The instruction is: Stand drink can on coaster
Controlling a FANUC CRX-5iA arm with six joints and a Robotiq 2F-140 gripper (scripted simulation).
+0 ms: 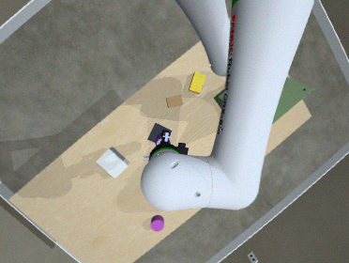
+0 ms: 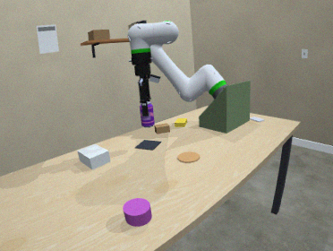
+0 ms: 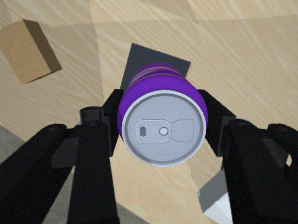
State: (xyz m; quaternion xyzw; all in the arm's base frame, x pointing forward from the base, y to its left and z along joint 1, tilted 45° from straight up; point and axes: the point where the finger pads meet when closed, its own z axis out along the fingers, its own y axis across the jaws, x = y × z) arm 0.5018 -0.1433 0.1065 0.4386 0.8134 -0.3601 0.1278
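My gripper (image 3: 159, 103) is shut on the purple drink can (image 3: 162, 119) and holds it upright, well above the table. In the exterior view the can (image 2: 149, 115) hangs in the air above a dark square coaster (image 2: 148, 144). That dark coaster also shows under the can in the wrist view (image 3: 142, 62). The round cork coaster (image 2: 188, 157) lies flat on the table, to the right of the dark one and nearer the front edge. In the overhead view the arm hides the cork coaster, and only the can's top (image 1: 165, 138) shows.
A white block (image 2: 93, 156) sits at the left, a purple puck (image 2: 137, 212) near the front edge. A brown block (image 2: 162, 128) and a yellow block (image 2: 181, 122) lie at the back. A green wedge (image 2: 226, 108) stands at the back right. A wall shelf (image 2: 104, 41) holds a box.
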